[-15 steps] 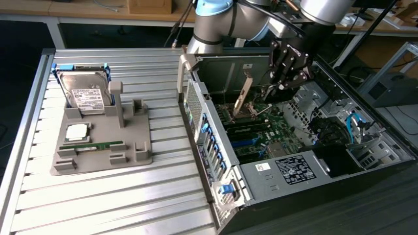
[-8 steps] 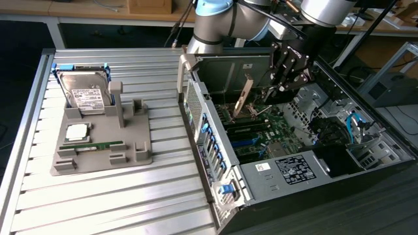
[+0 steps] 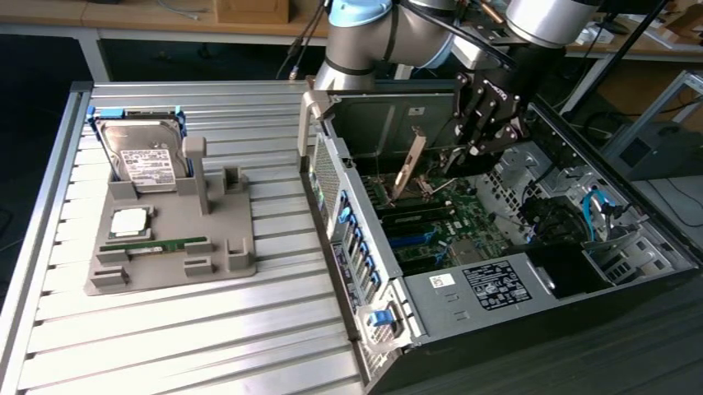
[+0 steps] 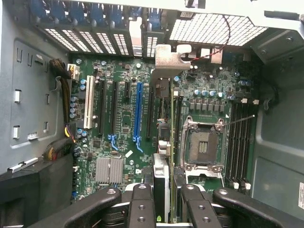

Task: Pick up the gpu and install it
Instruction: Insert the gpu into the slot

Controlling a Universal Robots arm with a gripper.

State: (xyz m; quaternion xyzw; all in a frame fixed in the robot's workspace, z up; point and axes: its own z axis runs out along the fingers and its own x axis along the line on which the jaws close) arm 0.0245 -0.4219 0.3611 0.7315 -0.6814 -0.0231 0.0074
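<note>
The gpu [image 3: 411, 164] is a thin card with a metal end bracket. It hangs tilted inside the open computer case [image 3: 363, 247], above the green motherboard [image 3: 439, 230]. My gripper [image 3: 467, 155] reaches down into the case beside it. In the wrist view the gpu [image 4: 162, 166] runs edge-on between my two black fingers [image 4: 142, 206], with its silver bracket [image 4: 167, 58] at the far end by the case's rear slots. My gripper [image 4: 164, 209] is shut on it. The card lies between the long blue slot [image 4: 137, 114] and the bare processor socket [image 4: 202, 147].
A grey fixture [image 3: 165, 239] on the slatted table [image 3: 165, 329] holds a silver hard drive [image 3: 143, 160], a processor chip [image 3: 130, 220] and a green memory stick [image 3: 154, 245]. Cable bundles [image 4: 64, 95] run along one case wall. A black drive bay [image 3: 571, 263] stands at the exterior view's right.
</note>
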